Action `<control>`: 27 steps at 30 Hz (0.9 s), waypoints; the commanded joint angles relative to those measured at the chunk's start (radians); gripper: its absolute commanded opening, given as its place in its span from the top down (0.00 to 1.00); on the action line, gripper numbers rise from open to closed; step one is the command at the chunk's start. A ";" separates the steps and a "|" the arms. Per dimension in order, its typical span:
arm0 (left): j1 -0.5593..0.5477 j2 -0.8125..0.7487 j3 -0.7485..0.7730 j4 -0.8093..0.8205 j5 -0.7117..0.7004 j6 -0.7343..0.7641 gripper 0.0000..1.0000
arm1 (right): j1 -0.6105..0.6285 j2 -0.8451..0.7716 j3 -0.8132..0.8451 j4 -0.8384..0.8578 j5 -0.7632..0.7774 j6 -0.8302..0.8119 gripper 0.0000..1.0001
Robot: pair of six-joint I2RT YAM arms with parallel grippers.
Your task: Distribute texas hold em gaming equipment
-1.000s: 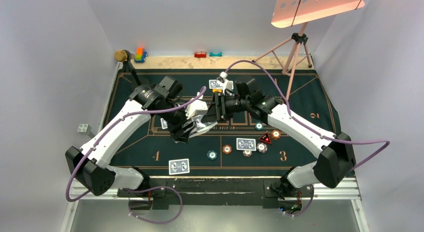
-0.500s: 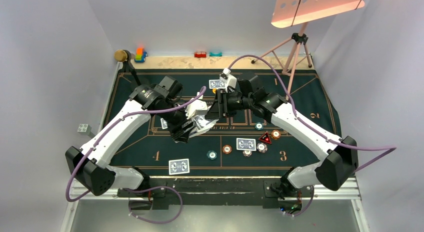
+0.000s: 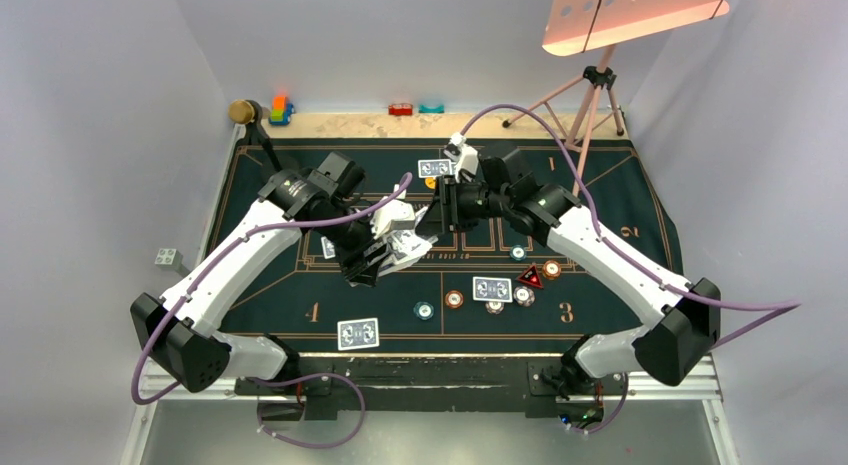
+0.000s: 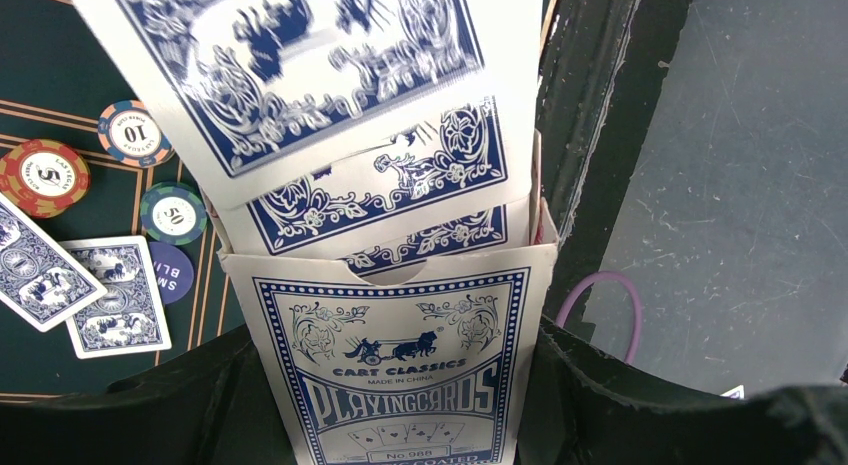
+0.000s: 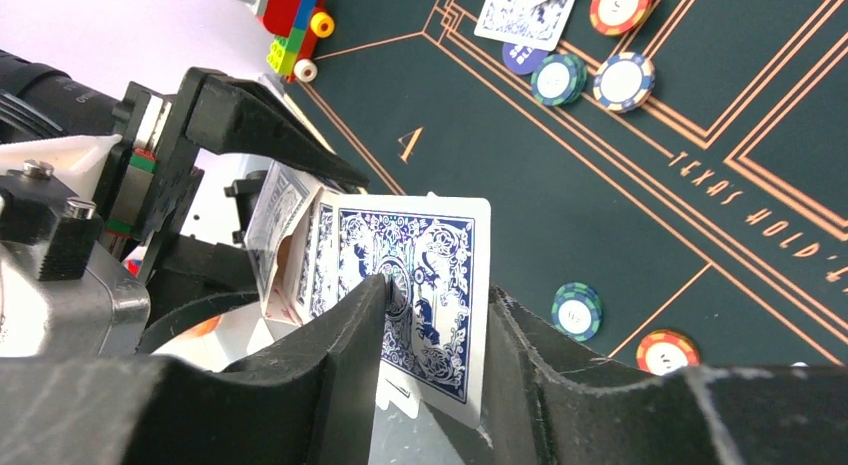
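Playing card (image 5: 440,255) juts from card box (image 4: 395,370) mouth, long axis in line with box. Right tool (image 5: 435,300) is closing on its free end; left tool (image 4: 395,415) grips box. Pull straight away from mouth.

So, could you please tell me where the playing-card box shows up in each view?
Top external: playing-card box near the centre of the picture.
Left wrist: bottom centre, filling the foreground.
Right wrist: left of centre, behind the jutting card.
Shared landmark: the face-down card pair lying flat.
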 commanded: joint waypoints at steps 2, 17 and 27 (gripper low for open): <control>-0.001 -0.024 0.024 0.013 0.038 -0.018 1.00 | -0.003 -0.040 0.065 -0.020 0.071 -0.041 0.64; -0.001 -0.017 0.023 0.005 0.041 -0.020 1.00 | -0.005 -0.079 0.080 -0.023 0.101 -0.048 0.82; -0.001 -0.015 0.025 -0.001 0.047 -0.021 1.00 | -0.006 -0.090 0.090 -0.040 0.125 -0.079 0.76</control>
